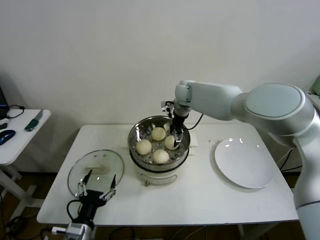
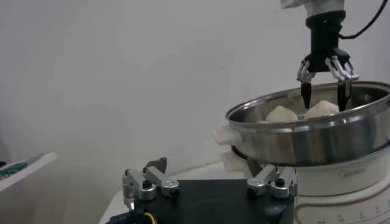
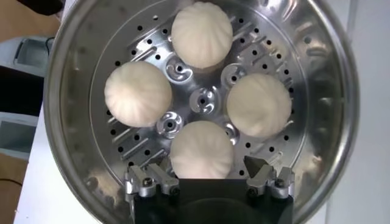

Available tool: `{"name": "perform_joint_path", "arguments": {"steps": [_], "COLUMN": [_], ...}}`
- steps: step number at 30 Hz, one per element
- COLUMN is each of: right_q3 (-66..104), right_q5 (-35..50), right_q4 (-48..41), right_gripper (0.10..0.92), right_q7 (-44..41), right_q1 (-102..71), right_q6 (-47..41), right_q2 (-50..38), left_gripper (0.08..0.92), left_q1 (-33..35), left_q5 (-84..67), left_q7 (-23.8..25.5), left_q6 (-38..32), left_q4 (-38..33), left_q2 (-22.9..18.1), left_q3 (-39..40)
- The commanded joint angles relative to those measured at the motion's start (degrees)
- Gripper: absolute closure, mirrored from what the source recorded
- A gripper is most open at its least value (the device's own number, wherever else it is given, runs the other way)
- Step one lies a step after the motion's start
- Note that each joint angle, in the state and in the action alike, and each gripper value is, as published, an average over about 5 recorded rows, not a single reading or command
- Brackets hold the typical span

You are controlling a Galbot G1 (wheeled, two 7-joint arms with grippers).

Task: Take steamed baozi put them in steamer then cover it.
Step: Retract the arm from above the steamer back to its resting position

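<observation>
The steamer [image 1: 135, 136] stands mid-table on its white pot base. Four baozi lie in it: far [image 1: 158, 133], left [image 1: 144, 146], near [image 1: 161, 156] and right [image 1: 170, 143]. My right gripper [image 1: 176, 140] reaches down into the basket, open, its fingers on either side of the right baozi [image 3: 201, 155] with small gaps. The right wrist view shows the other three baozi around the perforated bottom [image 3: 201, 97]. The glass cover [image 1: 96, 169] lies flat on the table left of the steamer. My left gripper [image 1: 96, 186] is open and empty over the cover's near edge.
A white plate [image 1: 244, 162] lies on the table's right side. A side table [image 1: 22, 135] with small items stands at far left. In the left wrist view, the steamer [image 2: 317, 137] and the right gripper [image 2: 325, 85] show beyond the left gripper [image 2: 207, 176].
</observation>
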Motion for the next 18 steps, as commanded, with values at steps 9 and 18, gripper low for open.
{"name": "perform_joint_path", "arguments": {"steps": [9,18], "right_q3": [9.8,25.0], "right_q5": [7.2,8.8], "right_q4": [11.1,23.3], "right_gripper": [0.203,0.203], "right_q7": [9.1,29.6], "right_q1": [6.4,-4.3], "right_q6": [4.3,17.2], "right_q2": [-17.2,-37.2], "left_gripper": [0.177,0.177], "left_q1": [-0.7,-1.9], "left_q5": [1.3,5.5], "left_q7": [-0.5,-1.3], "left_q6": [0.2,0.3], "left_q4": [0.6,1.8], "left_q2": [0.2,0.3], "left_q3": [-0.2,0.3]}}
